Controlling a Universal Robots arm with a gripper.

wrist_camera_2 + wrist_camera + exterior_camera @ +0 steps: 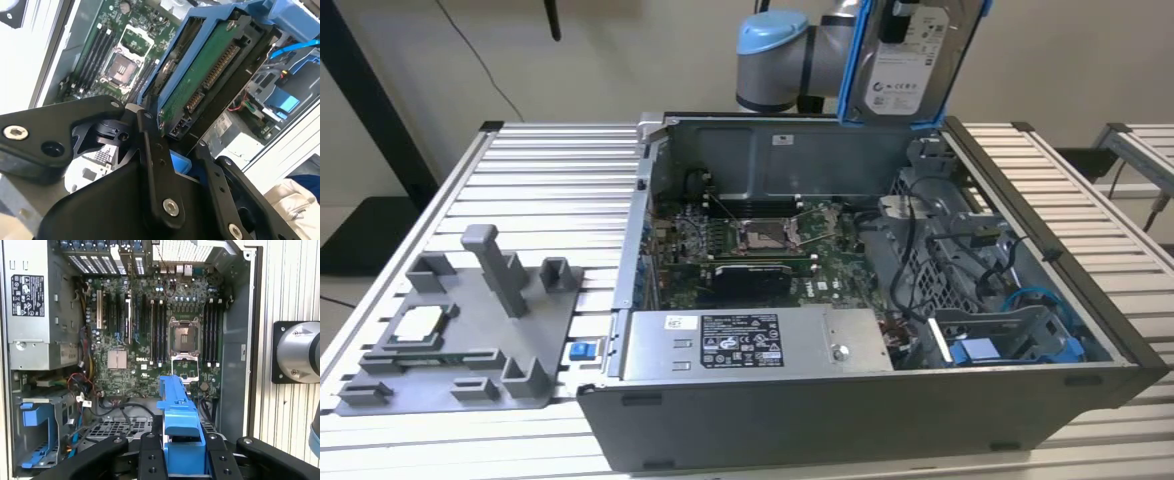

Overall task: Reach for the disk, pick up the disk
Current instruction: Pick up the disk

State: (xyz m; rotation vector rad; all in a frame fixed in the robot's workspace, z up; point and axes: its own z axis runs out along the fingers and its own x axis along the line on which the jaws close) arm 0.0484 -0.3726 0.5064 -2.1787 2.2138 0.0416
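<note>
Currently: the disk (911, 60), silver drive in blue rails, label facing out, hangs on edge above the rear of the open computer case (1067, 330), clear of it. The gripper (172, 145) is clenched on the disk's rail, fingers (150, 460) pressing either side. Beneath: motherboard (150, 340), empty blue drive bay (1014, 345). Handling judgement: keep the clamp firm and the lift vertical, away from the case wall.

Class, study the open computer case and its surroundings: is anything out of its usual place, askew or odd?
Yes. The disk, silver with blue rails, is not in the case: it hangs upright above the rear wall, clamped in the gripper. At the exterior view's left, a small white-topped chip sits on a grey fixture outside the case.
</note>
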